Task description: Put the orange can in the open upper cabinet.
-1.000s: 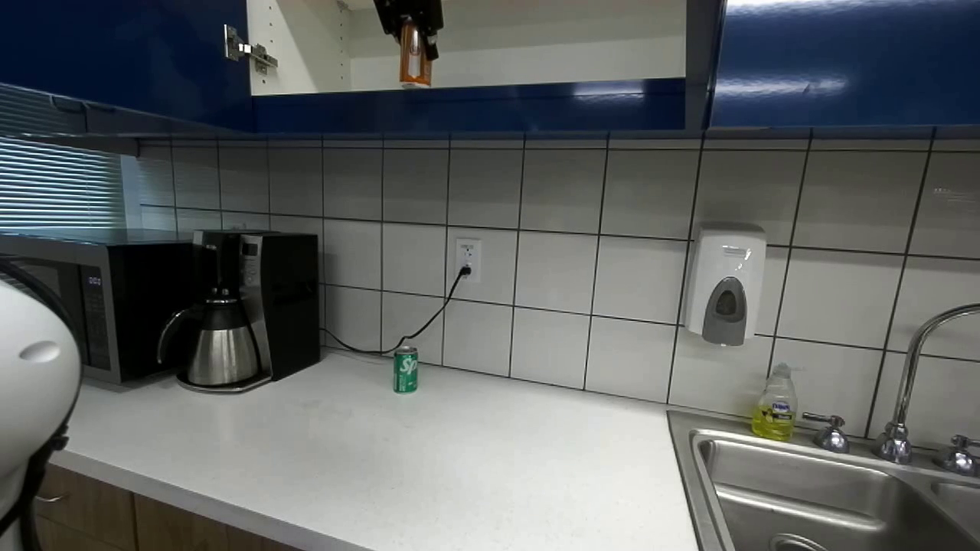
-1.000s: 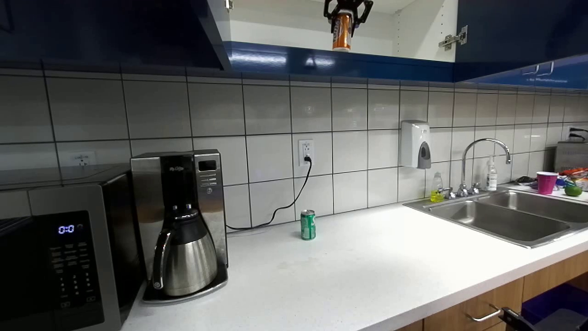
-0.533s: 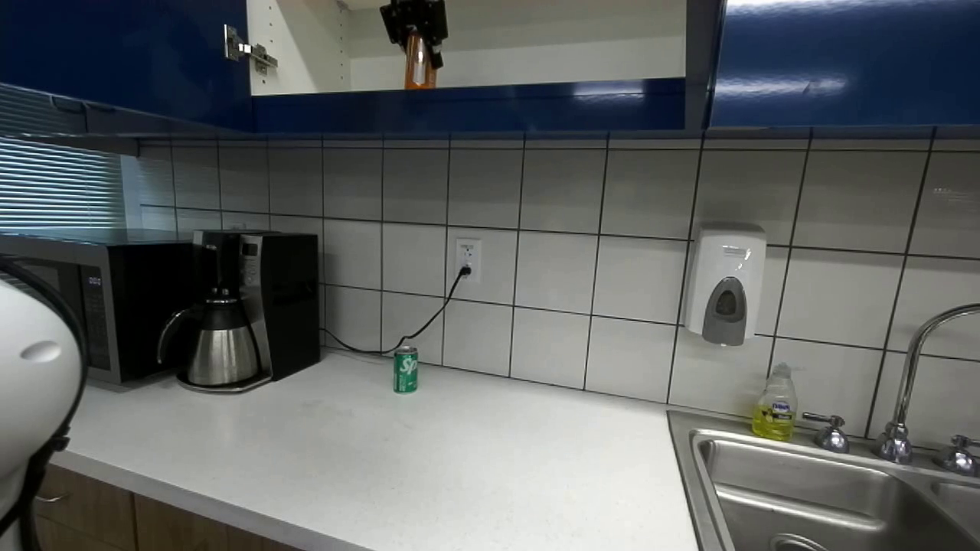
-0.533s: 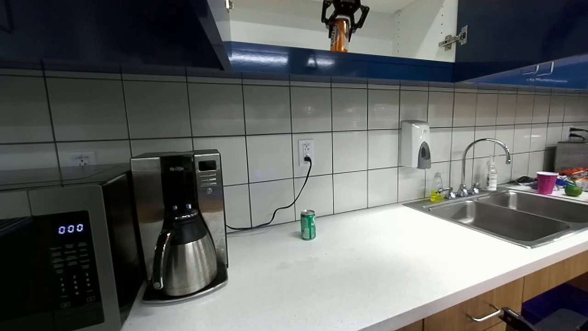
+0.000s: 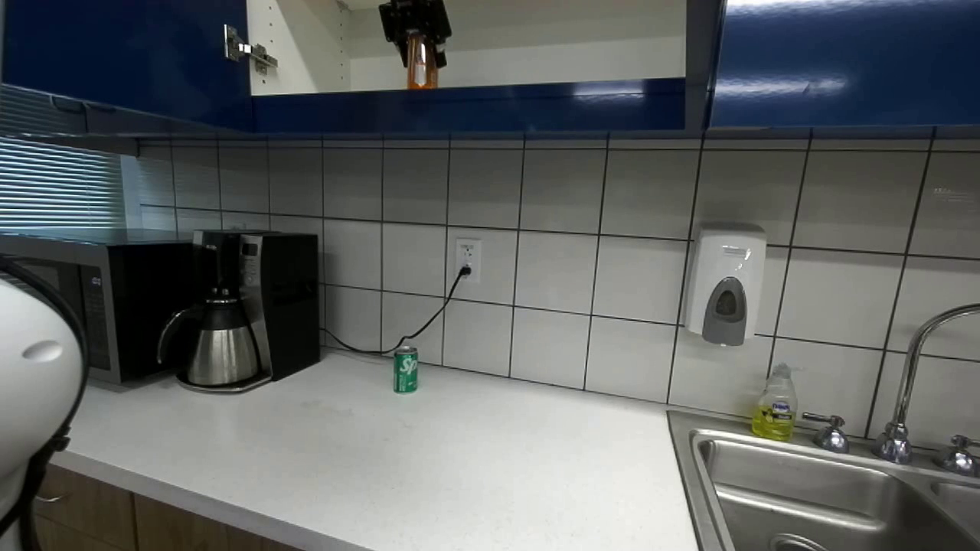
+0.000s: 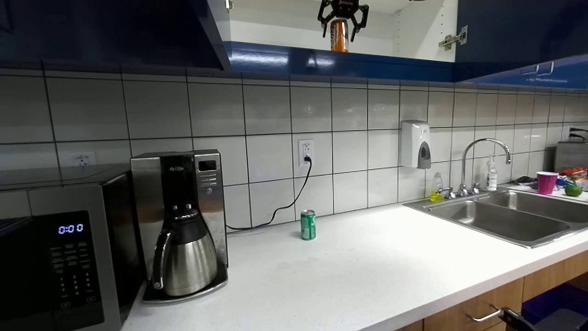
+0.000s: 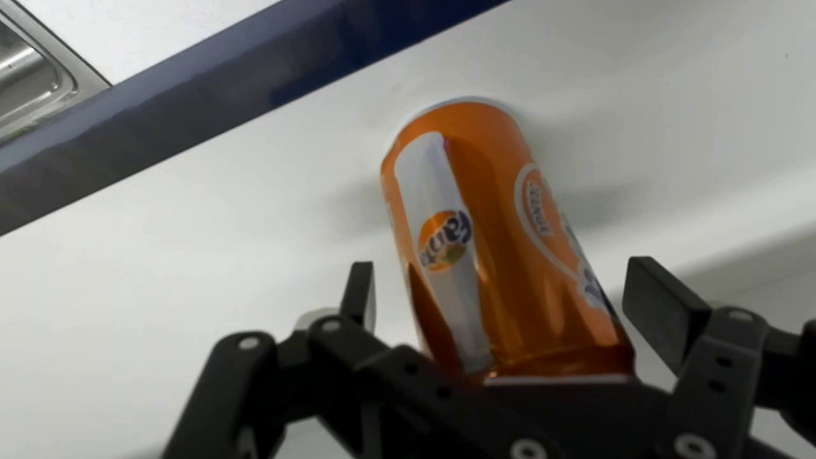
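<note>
Between the parted fingers (image 7: 666,312), with a gap on each side, the orange can (image 7: 491,248) stands upright on the floor of the open upper cabinet (image 6: 275,27). Its top is hidden under the gripper (image 6: 339,38) in the wrist view; below the fingers, the blue front edge (image 5: 536,107) covers its base in both exterior views. Above the fingers, the gripper is cut off there. Past the fingers, the wrist view catches only a corner of the sink (image 7: 60,54).

One orange can (image 7: 497,248), one green can (image 6: 308,225), one microwave (image 6: 69,262).
</note>
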Robot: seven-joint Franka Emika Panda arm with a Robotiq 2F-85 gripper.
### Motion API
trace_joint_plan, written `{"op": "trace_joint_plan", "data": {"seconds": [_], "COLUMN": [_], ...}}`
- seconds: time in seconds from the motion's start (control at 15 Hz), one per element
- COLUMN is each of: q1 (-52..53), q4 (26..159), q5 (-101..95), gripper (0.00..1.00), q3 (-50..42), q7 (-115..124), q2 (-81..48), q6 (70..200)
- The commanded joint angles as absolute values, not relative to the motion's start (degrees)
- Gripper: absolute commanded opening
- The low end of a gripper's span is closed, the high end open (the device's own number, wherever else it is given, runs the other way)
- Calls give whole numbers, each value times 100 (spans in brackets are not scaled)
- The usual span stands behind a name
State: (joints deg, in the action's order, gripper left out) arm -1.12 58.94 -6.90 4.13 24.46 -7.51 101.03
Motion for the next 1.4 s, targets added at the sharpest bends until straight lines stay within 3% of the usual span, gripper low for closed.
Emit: {"op": "trace_joint_plan", "data": {"seconds": [0.0, 1.33], "q1": [-138, -221], "q4": [5913, 8463], "q5": [-603, 107], "gripper": [100, 100], "q3": [397, -190], "q7": [2490, 1760], "q2": [-589, 1439], "q6": [9951, 10315]}}
